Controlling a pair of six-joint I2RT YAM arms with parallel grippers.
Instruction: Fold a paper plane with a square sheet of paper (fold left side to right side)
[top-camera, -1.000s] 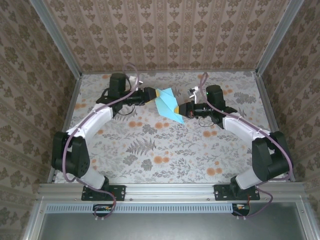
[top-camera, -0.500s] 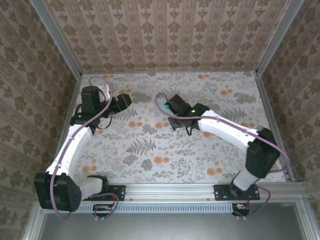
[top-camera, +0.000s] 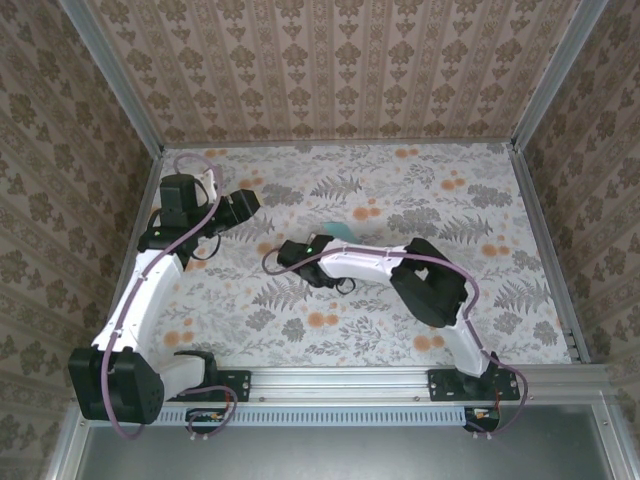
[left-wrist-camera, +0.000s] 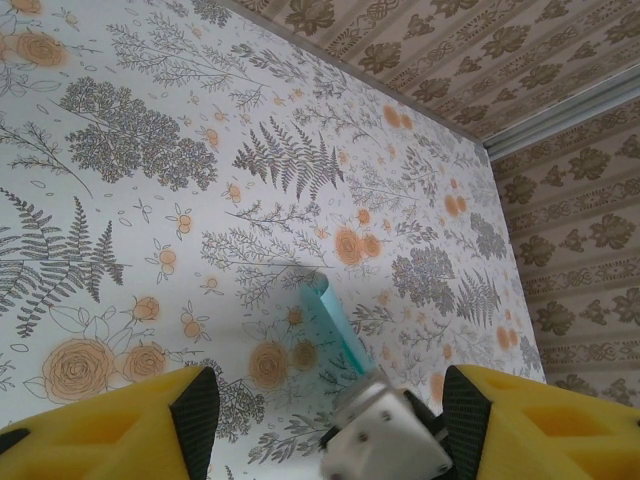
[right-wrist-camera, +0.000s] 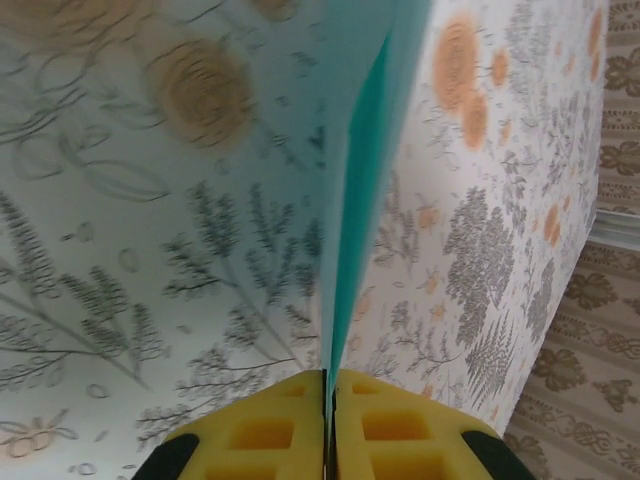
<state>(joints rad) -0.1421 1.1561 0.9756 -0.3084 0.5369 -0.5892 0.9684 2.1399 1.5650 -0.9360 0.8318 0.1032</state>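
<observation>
Two yellow pads of the right gripper (right-wrist-camera: 329, 385) are pressed together on the folded edge of the paper plane (right-wrist-camera: 362, 190), which extends toward 12 o'clock from the pinch, near mid-table (top-camera: 450, 170). The left gripper (top-camera: 246, 203), jaws apart and empty, stands at the plane's 10 o'clock. Grip firmly on the crease and lower the plane flat before release.

Floral-patterned table (top-camera: 250, 330), grey ferns, orange blossoms

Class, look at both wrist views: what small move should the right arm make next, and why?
Probably lower the right gripper and lay the folded paper flat on the table: its fingers pinch the paper edge-on, and the left gripper stands open, holding nothing.
</observation>
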